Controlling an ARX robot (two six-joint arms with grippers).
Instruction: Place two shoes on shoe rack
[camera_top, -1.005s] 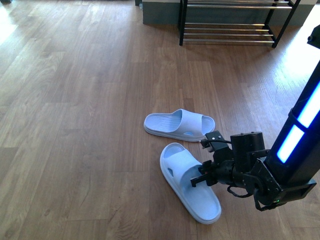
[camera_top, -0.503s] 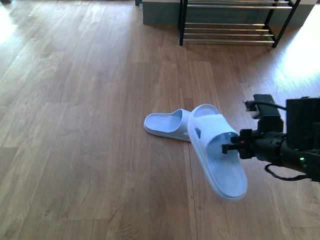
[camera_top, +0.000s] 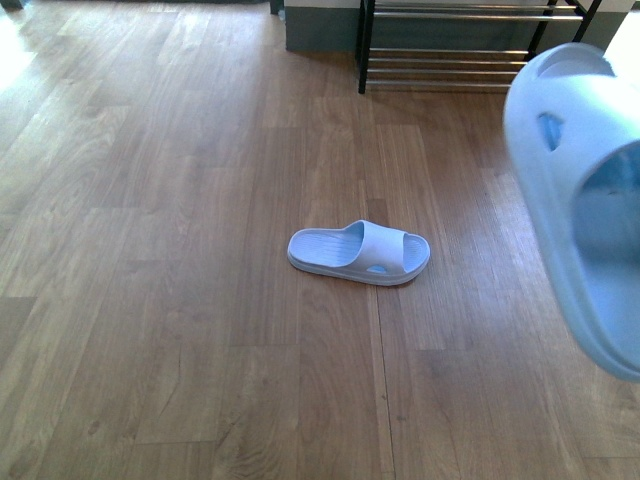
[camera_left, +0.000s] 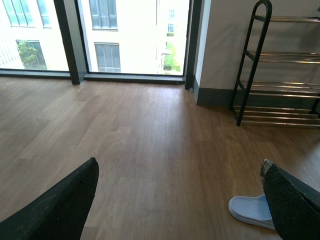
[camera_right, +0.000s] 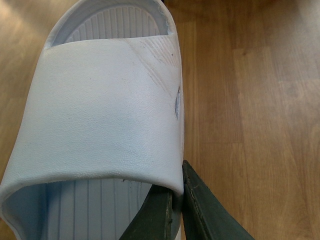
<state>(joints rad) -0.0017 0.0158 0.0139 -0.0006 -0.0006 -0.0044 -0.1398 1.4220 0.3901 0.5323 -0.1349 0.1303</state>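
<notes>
Our right claw (camera_right: 176, 197) grips one slipper (camera_top: 585, 190) high at the right edge; the other slipper (camera_top: 360, 255) lies mid-floor, bare boards (camera_top: 150, 250) all round, the rack (camera_top: 460, 45) far beyond. Our left claw (camera_left: 179, 167) gapes wide.

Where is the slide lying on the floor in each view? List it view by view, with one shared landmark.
Front view: the floor slide lies mid-picture.
Left wrist view: the floor slide shows at the lower right edge, partly hidden.
Right wrist view: not in it; that is the held slide.
Shared landmark: the shoe rack, beyond it in the front and left wrist views.
</notes>
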